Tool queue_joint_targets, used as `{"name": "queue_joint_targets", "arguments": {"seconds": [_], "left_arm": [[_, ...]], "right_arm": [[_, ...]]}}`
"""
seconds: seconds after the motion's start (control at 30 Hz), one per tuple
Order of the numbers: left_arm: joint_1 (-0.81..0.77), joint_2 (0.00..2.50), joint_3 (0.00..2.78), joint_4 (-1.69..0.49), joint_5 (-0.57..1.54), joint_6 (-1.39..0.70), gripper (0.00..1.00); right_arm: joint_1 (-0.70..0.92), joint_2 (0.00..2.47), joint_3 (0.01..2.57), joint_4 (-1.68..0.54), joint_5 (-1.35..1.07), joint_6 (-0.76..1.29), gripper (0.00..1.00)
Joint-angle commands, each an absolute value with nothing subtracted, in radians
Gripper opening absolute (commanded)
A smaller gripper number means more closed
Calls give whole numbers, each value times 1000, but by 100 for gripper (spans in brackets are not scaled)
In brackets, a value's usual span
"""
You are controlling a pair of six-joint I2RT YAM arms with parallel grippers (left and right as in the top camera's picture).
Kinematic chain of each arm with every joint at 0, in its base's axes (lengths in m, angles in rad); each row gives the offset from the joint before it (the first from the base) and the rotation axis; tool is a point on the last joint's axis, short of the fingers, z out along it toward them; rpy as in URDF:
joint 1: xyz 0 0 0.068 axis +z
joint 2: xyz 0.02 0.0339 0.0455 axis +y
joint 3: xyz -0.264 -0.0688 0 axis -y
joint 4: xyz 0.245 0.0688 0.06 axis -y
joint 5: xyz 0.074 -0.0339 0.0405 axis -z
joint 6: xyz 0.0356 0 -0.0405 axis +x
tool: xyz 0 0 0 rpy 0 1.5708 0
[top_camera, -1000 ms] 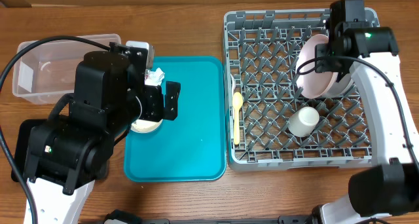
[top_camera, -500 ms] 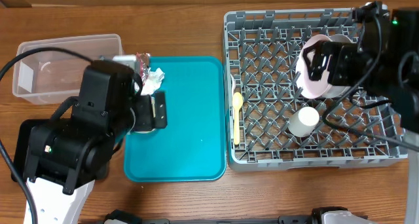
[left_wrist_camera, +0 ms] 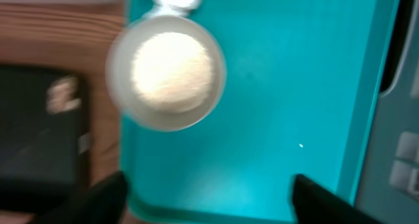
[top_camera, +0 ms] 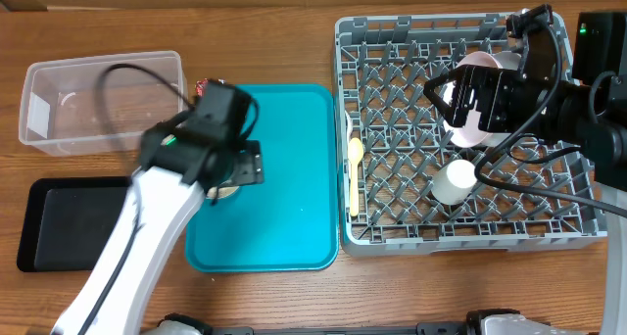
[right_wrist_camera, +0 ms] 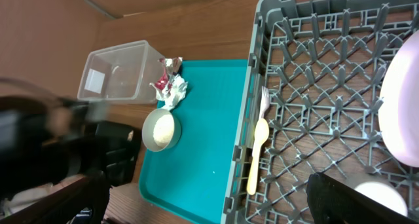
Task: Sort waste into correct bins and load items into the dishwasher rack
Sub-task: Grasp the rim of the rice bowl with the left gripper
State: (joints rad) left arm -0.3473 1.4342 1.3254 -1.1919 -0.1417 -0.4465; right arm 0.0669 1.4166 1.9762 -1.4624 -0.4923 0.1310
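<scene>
The left tool [left_wrist_camera: 209,201] hung with its dark fingers spread wide and empty over the smooth teal tray [top_camera: 294,198], near the small round bowl [left_wrist_camera: 167,80] of pale rice [left_wrist_camera: 173,73] at the tray's left edge. The right tool [right_wrist_camera: 209,204], likewise spread and empty, hung over the grey pegged plastic rack [top_camera: 392,227] just right of the tray, which held a round pinkish plate [top_camera: 470,119] and a white cup [top_camera: 456,181]. The crumpled wrapper [right_wrist_camera: 171,65] and napkin [right_wrist_camera: 173,90] sat at the tray's far-left corner.
</scene>
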Motion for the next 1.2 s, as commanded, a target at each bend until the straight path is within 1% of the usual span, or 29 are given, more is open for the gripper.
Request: {"name": "queue_joint_targets", "arguments": {"seconds": [0.0, 0.13, 0.27, 0.33, 0.4, 0.5, 0.53, 0.6, 0.67, 0.77, 0.8, 0.87, 0.9, 0.93, 1.0, 1.03, 1.1, 1.17], "left_arm": [[-354, 1519, 1296, -1131, -35, -388, 69], [-354, 1617, 1296, -1089, -71, -381, 70], [-350, 1723, 1296, -1075, -162, -381, 70], [-344, 1780, 1296, -1046, -160, -367, 61], [-339, 1826, 1296, -1020, -155, -360, 61], [-335, 1876, 1296, -992, -144, -358, 56], [-335, 1890, 1296, -985, -144, -358, 53], [-333, 1905, 1296, -973, -146, -359, 43], [-330, 1909, 1296, -964, -146, -359, 38], [-317, 1909, 1296, -962, -164, -359, 23], [-311, 1909, 1296, -962, -165, -358, 27], [-300, 1909, 1296, -963, -168, -341, 41], [-294, 1909, 1296, -963, -168, -335, 40], [-288, 1909, 1295, -963, -168, -335, 36], [-275, 1909, 1295, -962, -167, -336, 21], [-271, 1909, 1295, -962, -167, -336, 18], [-263, 1909, 1295, -960, -163, -336, 15], [-257, 1909, 1295, -962, -158, -336, 4]], "right_arm": [[71, 1412, 1983, -1465, -506, 143, 99], [71, 1412, 1983, -1477, -506, 143, 98], [71, 1412, 1983, -1495, -498, 143, 97], [71, 1412, 1983, -1506, -468, 142, 97], [71, 1412, 1983, -1514, -453, 143, 97], [71, 1412, 1983, -1518, -453, 142, 97], [71, 1412, 1983, -1520, -451, 143, 97], [71, 1412, 1983, -1522, -445, 142, 97], [71, 1412, 1983, -1525, -446, 142, 97], [71, 1412, 1983, -1527, -446, 142, 96], [71, 1412, 1983, -1528, -446, 142, 96], [71, 1412, 1983, -1528, -446, 142, 96], [71, 1412, 1983, -1529, -446, 143, 96], [71, 1412, 1983, -1530, -446, 143, 95], [71, 1412, 1983, -1534, -446, 142, 95], [71, 1412, 1983, -1536, -446, 142, 95], [71, 1412, 1983, -1538, -446, 143, 95], [71, 1412, 1983, -1539, -446, 143, 95]]}}
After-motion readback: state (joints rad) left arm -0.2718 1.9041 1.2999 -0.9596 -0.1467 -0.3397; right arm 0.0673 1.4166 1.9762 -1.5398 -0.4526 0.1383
